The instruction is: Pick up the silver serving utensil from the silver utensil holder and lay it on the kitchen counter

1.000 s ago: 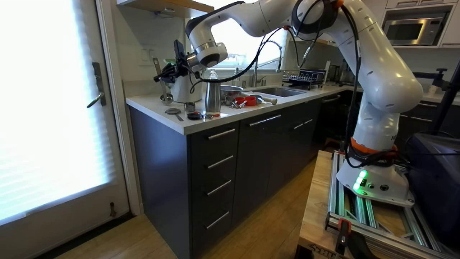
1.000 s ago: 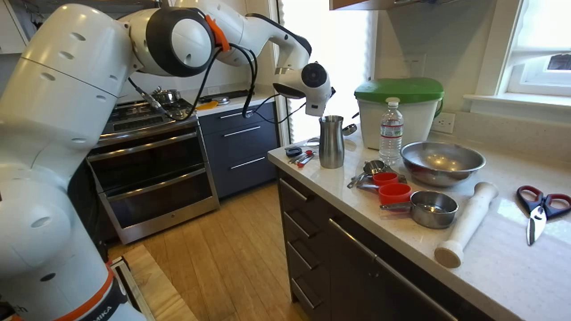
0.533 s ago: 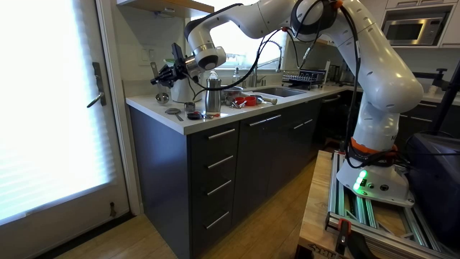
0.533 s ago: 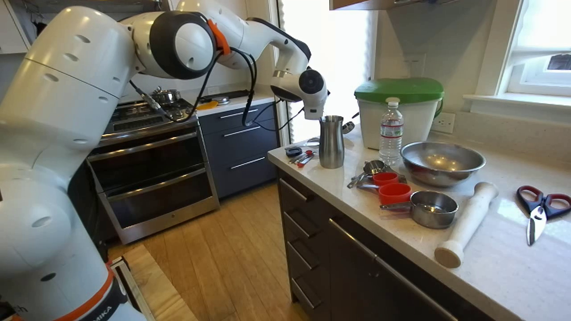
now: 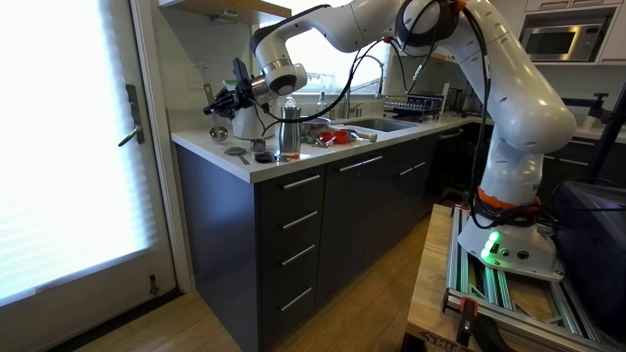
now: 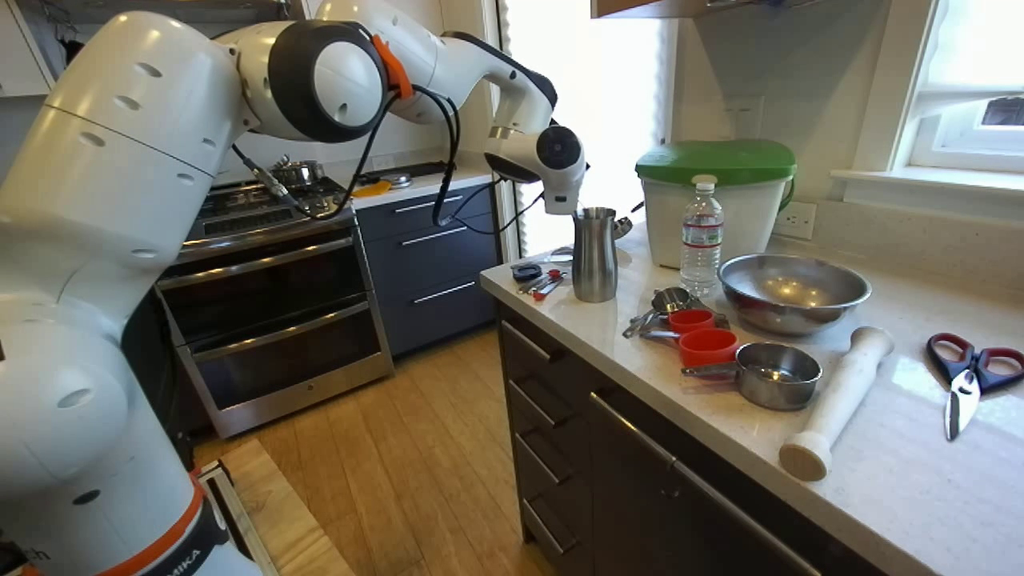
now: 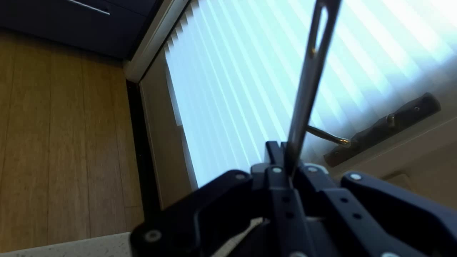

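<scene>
- One long white surface (image 6: 944, 496) runs over dark drawers (image 5: 291, 242), its end near a bright door (image 5: 73, 146).
- One white arm (image 5: 525, 93), in both exterior views, arches across and bends down near the surface's end.
- A pale bin (image 6: 704, 220) with a green lid (image 6: 716, 160) stands on the surface near the wall (image 6: 800, 112).
- A steel bowl (image 6: 776, 320) sits beside a plastic bottle (image 6: 702, 240).
- The black pincer (image 7: 290, 160) is squeezed together on the handle of the ladle (image 7: 307, 82), which sticks out between its fingers (image 7: 275, 151) in the wrist view.
- The ladle leans slightly, nearly upright, head down, near the bin, outside the steel cup (image 5: 290, 129) and well apart from it; I cannot tell whether its head touches the surface.
- The steel cup stands upright near the surface's front edge.
- The bottle stands upright just beside the bin, red on its label.
- A wooden pestle (image 6: 836, 408) lies near that front edge, close to a measuring cup (image 6: 768, 392).
- Scissors (image 6: 966, 380) with red and black handles lie beyond the pestle, blades together.
- The measuring cup sits between the pestle and two red cups (image 6: 708, 354).
- Some small spoons (image 6: 549, 285) lie near the foot of the steel cup.
</scene>
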Robot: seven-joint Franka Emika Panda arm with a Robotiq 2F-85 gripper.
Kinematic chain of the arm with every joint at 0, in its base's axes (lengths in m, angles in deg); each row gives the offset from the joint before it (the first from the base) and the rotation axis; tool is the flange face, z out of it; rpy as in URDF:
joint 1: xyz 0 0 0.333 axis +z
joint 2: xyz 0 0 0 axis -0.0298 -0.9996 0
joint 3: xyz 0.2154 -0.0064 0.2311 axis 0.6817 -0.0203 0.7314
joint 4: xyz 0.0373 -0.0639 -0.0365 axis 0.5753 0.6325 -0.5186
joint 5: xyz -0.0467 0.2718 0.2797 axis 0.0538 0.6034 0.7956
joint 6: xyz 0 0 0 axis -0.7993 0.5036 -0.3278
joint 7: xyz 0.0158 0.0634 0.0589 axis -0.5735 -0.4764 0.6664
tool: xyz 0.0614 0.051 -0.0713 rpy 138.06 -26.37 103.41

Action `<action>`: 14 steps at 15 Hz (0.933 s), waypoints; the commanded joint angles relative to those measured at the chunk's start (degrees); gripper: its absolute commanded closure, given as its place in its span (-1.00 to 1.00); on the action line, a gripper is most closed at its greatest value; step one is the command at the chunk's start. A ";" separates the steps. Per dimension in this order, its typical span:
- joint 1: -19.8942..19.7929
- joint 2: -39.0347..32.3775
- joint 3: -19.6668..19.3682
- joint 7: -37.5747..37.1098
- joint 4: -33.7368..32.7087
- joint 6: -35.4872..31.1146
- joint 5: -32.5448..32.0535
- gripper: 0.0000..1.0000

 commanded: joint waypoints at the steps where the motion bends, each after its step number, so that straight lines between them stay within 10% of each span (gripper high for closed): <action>1: -0.26 -1.73 -0.12 6.73 -2.72 -0.90 1.34 0.98; 14: -1.91 -8.41 0.43 29.66 -9.67 0.47 7.11 0.98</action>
